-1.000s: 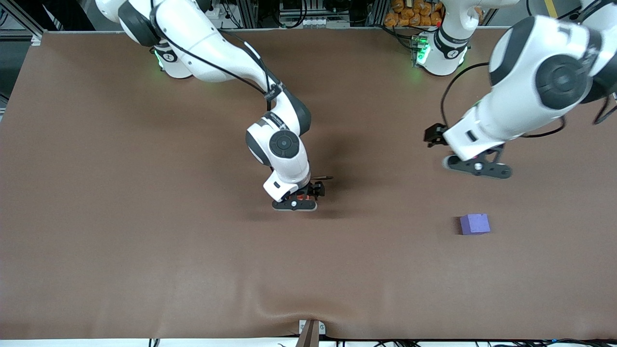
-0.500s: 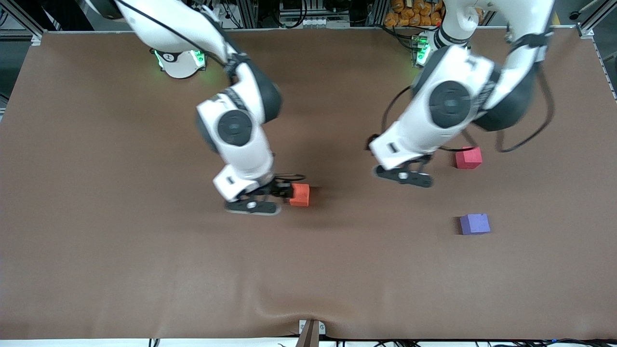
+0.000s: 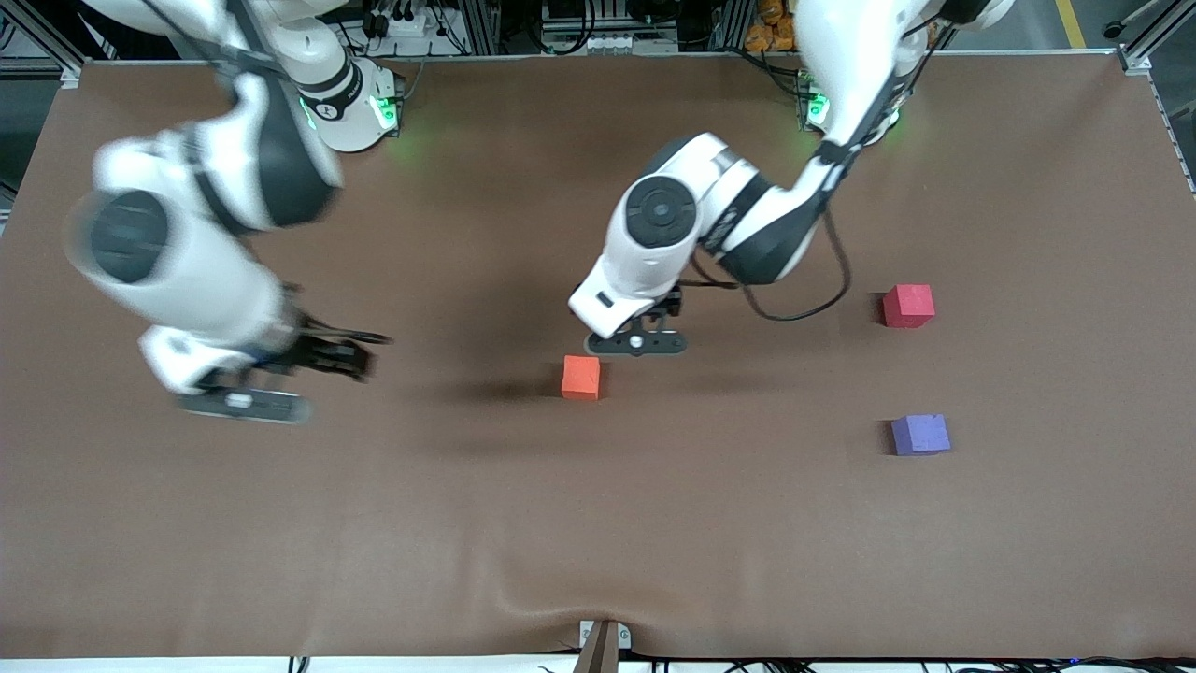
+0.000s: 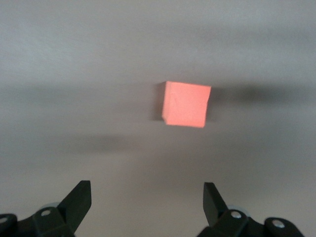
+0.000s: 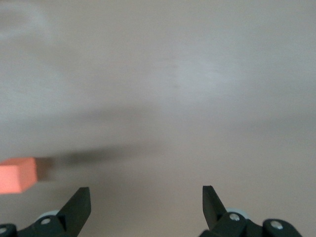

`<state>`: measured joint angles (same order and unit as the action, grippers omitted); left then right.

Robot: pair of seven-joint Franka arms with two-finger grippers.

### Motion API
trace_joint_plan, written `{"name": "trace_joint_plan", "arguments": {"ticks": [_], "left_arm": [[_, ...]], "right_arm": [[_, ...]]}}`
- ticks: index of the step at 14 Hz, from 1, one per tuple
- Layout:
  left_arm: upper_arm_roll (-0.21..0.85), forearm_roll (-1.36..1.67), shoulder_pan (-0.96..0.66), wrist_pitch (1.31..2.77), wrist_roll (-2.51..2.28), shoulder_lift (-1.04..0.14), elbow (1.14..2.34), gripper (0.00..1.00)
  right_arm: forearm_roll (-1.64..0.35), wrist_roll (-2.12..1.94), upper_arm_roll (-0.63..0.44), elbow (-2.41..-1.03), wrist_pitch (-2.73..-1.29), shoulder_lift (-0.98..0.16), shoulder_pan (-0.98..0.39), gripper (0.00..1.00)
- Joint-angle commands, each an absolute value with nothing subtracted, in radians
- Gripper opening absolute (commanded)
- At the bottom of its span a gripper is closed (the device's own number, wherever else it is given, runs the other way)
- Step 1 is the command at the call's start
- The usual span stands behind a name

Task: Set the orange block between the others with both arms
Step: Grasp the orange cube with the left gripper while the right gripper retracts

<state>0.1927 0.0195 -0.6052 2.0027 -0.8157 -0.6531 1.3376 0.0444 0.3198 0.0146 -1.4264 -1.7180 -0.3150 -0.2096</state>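
On the brown table mat [image 3: 598, 523], I see the small matte orange foam cube [image 3: 580, 377] at frame centre, below my empty, spread left gripper [image 3: 636, 343]; the right gripper [image 3: 245, 404], also spread, hangs mid-left.

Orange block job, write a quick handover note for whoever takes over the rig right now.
Left tool: open, empty, well above the table beside the orange block.
Right tool: open, empty, toward the right arm's end.
Orange block: on the table mid-way along, free.
Red-pink cube and purple cube: toward the left arm's end, gap between them empty.
Done: nothing placed.
Left: grasp orange block, set it between them.
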Motion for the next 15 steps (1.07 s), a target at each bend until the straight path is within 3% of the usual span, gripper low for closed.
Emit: {"name": "trace_joint_plan", "arguments": {"ticks": [1, 4, 8, 15], "left_arm": [[0.068, 0.020, -0.723, 2.089, -0.929, -0.742, 1.272, 1.00], [-0.018, 0.025, -0.807, 2.138, -0.945, -0.837, 1.209, 1.00], [-0.017, 0.026, -0.801, 2.230, -0.910, -0.880, 1.206, 1.00], [-0.015, 0.029, -0.804, 2.359, -0.884, -0.946, 1.207, 1.00]], "right_arm": [[0.029, 0.165, 0.025, -1.493, -1.657, -0.186, -0.106, 1.00], [0.029, 0.014, -0.053, -1.496, -1.596, -0.105, -0.080, 1.00], [0.029, -0.052, -0.066, -1.512, -1.520, -0.046, -0.018, 1.00], [-0.031, 0.026, -0.063, -1.577, -1.517, 0.005, 0.015, 1.00]]}}
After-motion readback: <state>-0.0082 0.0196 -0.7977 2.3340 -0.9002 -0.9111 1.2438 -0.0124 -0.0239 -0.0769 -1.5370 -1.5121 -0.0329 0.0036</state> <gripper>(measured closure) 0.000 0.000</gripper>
